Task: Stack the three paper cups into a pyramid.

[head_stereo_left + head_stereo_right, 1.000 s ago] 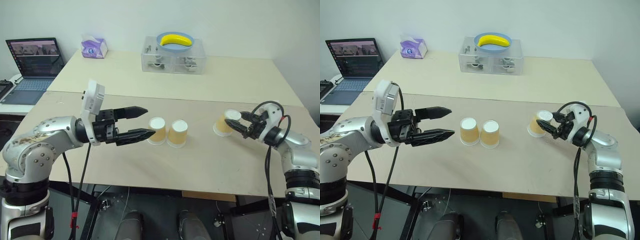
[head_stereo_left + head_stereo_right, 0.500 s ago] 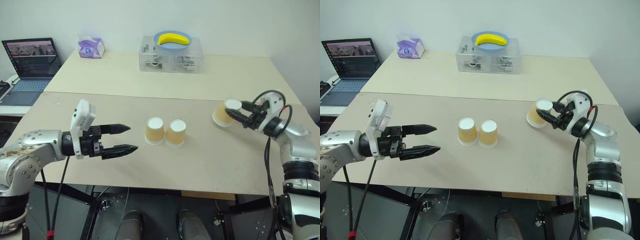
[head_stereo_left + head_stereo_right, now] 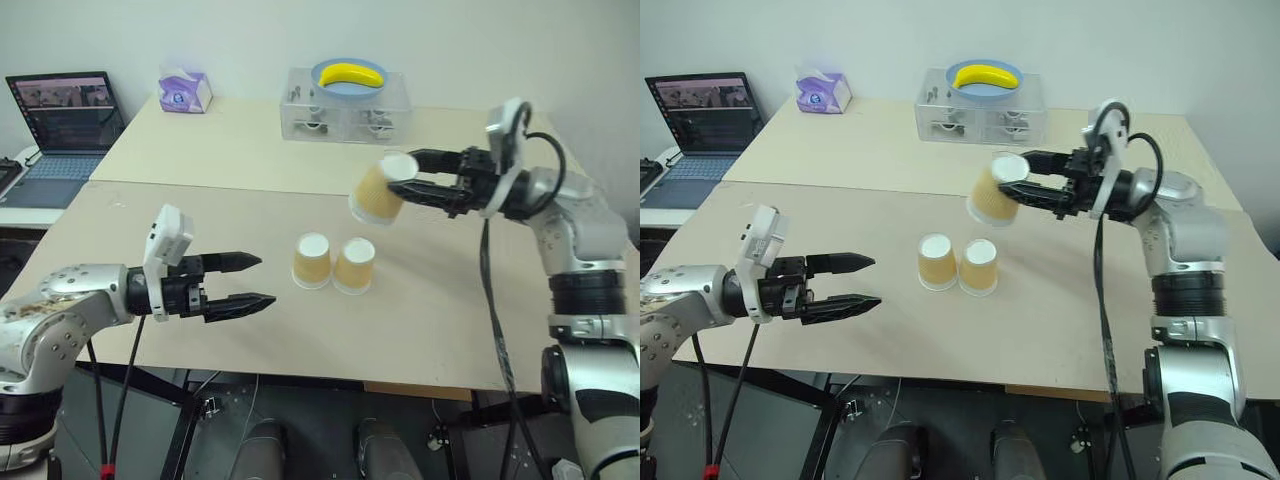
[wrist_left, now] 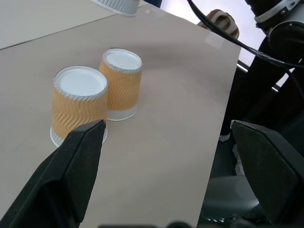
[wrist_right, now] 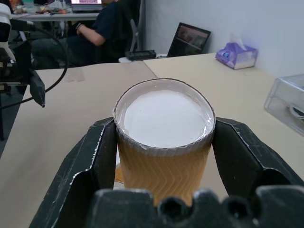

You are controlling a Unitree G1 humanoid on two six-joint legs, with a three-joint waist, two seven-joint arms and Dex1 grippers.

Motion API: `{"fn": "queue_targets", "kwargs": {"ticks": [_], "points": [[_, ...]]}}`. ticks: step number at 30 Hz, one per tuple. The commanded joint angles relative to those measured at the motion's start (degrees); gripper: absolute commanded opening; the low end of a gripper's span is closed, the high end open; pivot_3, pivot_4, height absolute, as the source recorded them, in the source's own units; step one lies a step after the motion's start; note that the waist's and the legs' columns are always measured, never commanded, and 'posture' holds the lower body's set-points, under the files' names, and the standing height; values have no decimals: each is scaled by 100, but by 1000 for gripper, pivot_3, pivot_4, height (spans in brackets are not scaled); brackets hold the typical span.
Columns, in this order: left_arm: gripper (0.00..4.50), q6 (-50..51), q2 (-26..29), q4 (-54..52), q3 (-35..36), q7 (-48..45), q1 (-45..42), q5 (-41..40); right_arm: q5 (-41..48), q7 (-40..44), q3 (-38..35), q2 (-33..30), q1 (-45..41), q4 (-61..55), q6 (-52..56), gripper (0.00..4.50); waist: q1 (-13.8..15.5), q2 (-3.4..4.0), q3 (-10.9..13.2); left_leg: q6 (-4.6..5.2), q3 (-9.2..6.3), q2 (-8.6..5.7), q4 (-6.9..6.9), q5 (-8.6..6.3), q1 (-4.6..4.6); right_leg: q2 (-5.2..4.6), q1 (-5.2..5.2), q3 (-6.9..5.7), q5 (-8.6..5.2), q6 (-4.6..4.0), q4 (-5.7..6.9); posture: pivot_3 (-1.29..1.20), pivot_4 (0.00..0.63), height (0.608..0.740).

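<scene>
Carrying the third cup [image 3: 379, 190] in the closed right gripper [image 3: 420, 182], above centre frame. Left gripper [image 3: 250, 281] open, empty, lower left. Next: lower squarely onto the base pair [image 3: 334, 264], touching both tops

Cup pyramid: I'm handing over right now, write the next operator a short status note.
Right gripper: shut on the third cup, base toward the wrist, held in the air above and slightly behind the base pair.
Left gripper: open, holding nothing, low over the front table, to the left of the cups.
Two base cups: upside down, side by side on the front table.
Done: base row set, third cup picked up.
Left: bring the third cup over the pair, set it upside down across both bases, release.
</scene>
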Motion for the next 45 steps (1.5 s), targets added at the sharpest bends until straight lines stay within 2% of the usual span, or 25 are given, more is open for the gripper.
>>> {"fn": "queue_targets", "kwargs": {"ticks": [1, 12, 30, 45], "points": [[4500, -87, -63, -57, -46, -17, -178, -16, -305, 164, 251, 101, -283, 101, -339, 2725, 1, 0, 0, 0, 0, 0, 0, 0, 0, 0, 1, 0, 0, 0, -1, 0, 150, 694], [4500, -64, -183, -56, -114, 23, -236, -37, -408, 669, 444, 36, -569, 43, -113, 2725, 14, 0, 2, 0, 0, -2, 1, 0, -8, -3, -6, -1, 0, 0, 1, 0, 150, 694], [4500, -125, -338, 94, -242, -9, -381, 77, -279, 265, 511, 471, -561, -458, 719, 2725, 14, 0, 2, 0, -1, -1, 1, 0, -8, -2, -7, -1, 0, 0, 2, 0, 150, 694], [4500, -106, -355, 82, -173, 8, -353, 61, -295, 285, 509, 442, -311, -671, 793, 2725, 10, 0, 2, 0, -1, 0, 1, 0, -8, -1, -7, -1, 0, 0, 2, 0, 150, 694]]}}
